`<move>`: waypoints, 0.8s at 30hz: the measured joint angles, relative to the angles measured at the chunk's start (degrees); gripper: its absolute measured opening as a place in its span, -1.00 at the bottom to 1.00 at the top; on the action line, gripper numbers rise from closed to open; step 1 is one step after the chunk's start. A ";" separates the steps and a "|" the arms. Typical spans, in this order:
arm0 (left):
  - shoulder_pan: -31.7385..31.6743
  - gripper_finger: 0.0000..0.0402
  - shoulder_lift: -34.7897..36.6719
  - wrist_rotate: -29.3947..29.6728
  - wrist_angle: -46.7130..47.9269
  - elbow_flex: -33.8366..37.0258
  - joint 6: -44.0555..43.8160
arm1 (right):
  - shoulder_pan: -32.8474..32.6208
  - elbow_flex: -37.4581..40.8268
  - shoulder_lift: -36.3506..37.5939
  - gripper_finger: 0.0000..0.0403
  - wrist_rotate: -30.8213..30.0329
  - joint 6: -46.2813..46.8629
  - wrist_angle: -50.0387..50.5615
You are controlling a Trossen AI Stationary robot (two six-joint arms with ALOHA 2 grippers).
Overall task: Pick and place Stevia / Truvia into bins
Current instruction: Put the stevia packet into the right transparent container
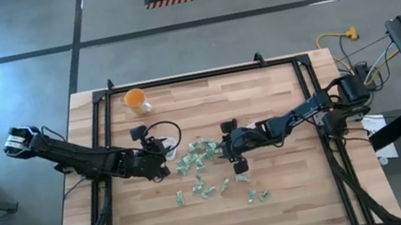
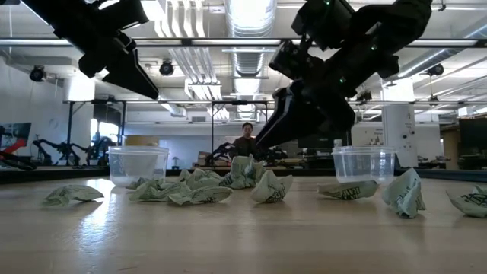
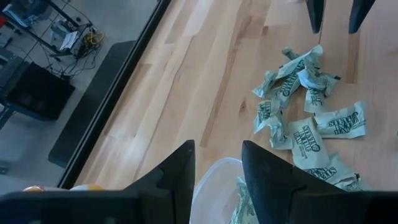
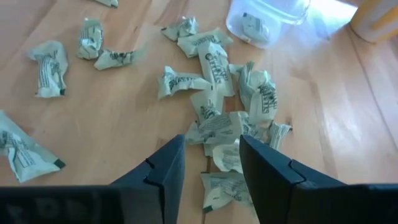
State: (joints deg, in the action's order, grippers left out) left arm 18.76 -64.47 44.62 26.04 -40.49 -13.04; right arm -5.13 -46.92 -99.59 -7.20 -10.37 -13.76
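Right wrist view: right claw [image 4: 211, 165] open, empty, directly above sachets [image 4: 217, 127] heaped on surface [image 4: 124, 124]; nearest sachet's long axis cannot tell. Bin [image 4: 267, 18] beyond heap. Left claw [image 3: 217, 171] parted, empty, over that bin; right arm nearer heap.

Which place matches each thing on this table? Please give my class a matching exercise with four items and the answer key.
Things:
1. orange cup
2. left hand
3. right hand
4. sachets

Places:
A. open, above the thickest heap of packets
B. open, over a clear bin with a packet inside
C. alone near a corner of the table, on the left arm's side
D. scattered over the middle of the wood

Pairs: 1-C, 2-B, 3-A, 4-D
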 joint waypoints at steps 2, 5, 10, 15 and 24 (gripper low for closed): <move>0.00 -0.42 0.00 -0.02 0.02 0.02 0.00 | 0.00 -0.02 -0.02 -0.30 -0.05 0.25 0.15; 0.00 -0.42 0.00 -0.02 -0.09 0.02 -0.02 | 0.00 -0.22 -0.02 -0.31 -0.04 0.31 0.06; 0.00 -0.42 0.00 -0.02 -0.11 0.02 -0.02 | 0.00 -0.60 -2.07 -0.31 -0.01 -0.08 -0.13; 0.02 -0.42 0.00 -0.02 -0.14 0.02 -0.02 | 0.00 -3.41 -6.82 -0.31 -0.15 -1.03 -0.09; 0.07 -0.42 0.00 -0.02 0.00 0.02 -0.04 | 0.05 -6.86 -9.15 -0.31 -5.48 -0.37 5.23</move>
State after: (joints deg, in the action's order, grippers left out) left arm 18.83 -64.47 44.60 26.04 -40.47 -13.08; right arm -5.08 -53.77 -108.74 -12.67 -10.74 -8.53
